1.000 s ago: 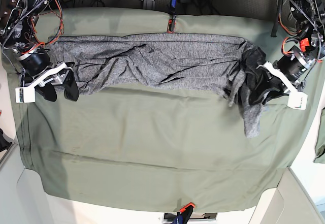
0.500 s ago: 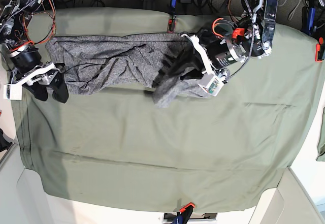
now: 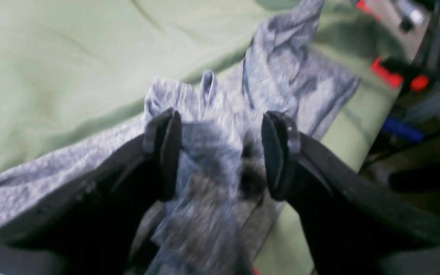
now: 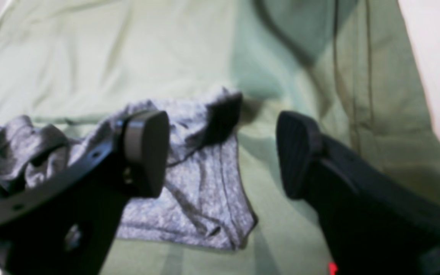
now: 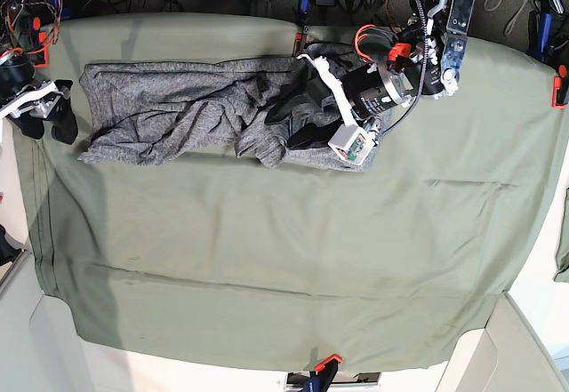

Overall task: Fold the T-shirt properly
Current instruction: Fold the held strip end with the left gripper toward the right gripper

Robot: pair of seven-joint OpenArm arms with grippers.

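The heather-grey, speckled knit T-shirt (image 5: 187,108) lay bunched along the far side of the olive-green cloth-covered counter (image 5: 284,259). The left gripper (image 3: 220,152) stood spread over its rumpled end, gripping nothing. The right gripper (image 4: 224,152) gaped wide beside the shirt's other end.

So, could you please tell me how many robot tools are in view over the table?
2. The left tool sits over the T-shirt near the cloth's far edge; the right tool hovers off the shirt's other end.

Speckled soft knit T-shirt (image 5: 178,103), matt woven table cloth (image 5: 267,259)
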